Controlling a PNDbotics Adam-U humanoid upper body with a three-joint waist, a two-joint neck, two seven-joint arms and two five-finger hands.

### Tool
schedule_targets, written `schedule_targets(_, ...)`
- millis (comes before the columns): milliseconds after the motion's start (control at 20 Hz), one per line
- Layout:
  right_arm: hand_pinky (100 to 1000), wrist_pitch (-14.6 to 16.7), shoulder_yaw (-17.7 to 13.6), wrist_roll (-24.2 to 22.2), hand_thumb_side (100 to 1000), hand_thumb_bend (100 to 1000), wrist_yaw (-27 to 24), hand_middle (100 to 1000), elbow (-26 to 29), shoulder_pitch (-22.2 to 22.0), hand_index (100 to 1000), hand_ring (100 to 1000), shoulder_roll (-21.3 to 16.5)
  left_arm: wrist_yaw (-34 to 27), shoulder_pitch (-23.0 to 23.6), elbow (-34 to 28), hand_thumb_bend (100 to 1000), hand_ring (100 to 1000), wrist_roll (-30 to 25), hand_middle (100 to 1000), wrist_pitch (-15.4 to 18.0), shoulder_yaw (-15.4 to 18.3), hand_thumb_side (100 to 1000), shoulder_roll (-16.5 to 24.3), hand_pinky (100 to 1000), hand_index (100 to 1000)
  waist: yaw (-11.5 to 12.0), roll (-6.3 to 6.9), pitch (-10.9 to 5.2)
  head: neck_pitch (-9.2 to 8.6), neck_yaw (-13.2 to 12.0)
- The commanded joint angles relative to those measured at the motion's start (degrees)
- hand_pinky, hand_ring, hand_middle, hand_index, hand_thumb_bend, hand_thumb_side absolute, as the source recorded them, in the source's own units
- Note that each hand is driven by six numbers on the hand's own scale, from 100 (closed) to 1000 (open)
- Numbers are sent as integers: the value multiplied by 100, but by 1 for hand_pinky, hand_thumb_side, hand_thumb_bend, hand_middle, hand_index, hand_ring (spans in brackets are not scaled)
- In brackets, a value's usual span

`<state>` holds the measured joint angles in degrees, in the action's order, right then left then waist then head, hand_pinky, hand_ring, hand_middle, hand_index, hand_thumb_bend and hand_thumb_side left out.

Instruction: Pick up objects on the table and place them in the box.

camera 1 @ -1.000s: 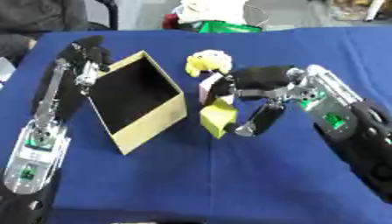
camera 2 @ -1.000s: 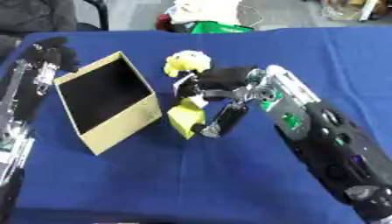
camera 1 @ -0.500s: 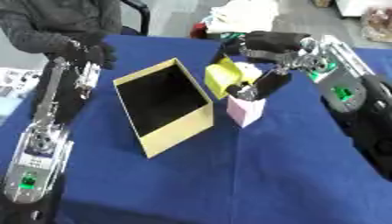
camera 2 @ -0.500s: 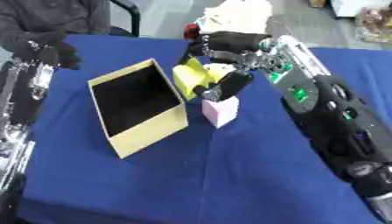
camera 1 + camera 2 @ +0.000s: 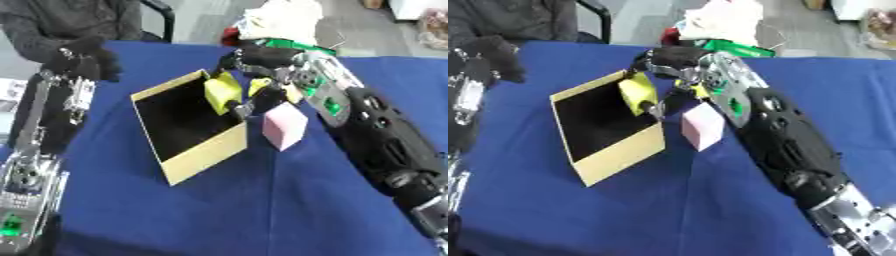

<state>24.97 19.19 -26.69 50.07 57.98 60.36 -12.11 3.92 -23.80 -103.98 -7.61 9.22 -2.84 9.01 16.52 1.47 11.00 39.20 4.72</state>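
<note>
since the earlier frames the yellow block (image 5: 222, 91) has been carried by the right hand (image 5: 254, 62) from the bare worktop beside the box to a spot over the box's right wall, partly above the dark interior. camera tilt has also shifted between frames, so not all apparent motion is real. the yellow block is held with the right hand's fingers curled round it, not yet let go; it looks clear of the box floor, though contact with the wall edge cannot be ruled out.

the cardboard box (image 5: 199, 155) sits open on the blue worktop (image 5: 262, 210). the pink block (image 5: 285, 126) stands on the cloth just beside the box's right wall, below the right arm, untouched. a second small yellow thing (image 5: 260, 86) is glimpsed behind the right hand's fingers; what it is cannot be made out.

the left hand (image 5: 87, 62) is seen at the far left, clear of the box, fingers curled, nothing held.

judgement: first placement nearly done; release over the opening is the remaining step, then the pink block.
</note>
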Motion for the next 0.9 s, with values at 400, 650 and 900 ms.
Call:
schedule_targets(400,843,133,-3,301,520,480,579,798,102,149,983,883,155,-50,-109,-128,125,645,-79,625,8,-38,659,-11,634,822,-71,14,-93,-50,17)
schedule_targets(650,839,-83,-72,503,551,504,467,792,368,188,978,877,27,-39,-90,-115,125,645,-78,625,7,-32,660,4,634,822,-173,7,-109,-34,-23)
schedule_targets(900,839,-284,-206,467,524,449,-45,784,598,109,954,892,-381,-7,-41,-97,126,645,-52,624,4,6,663,54,634,821,-381,-9,-131,-27,-115)
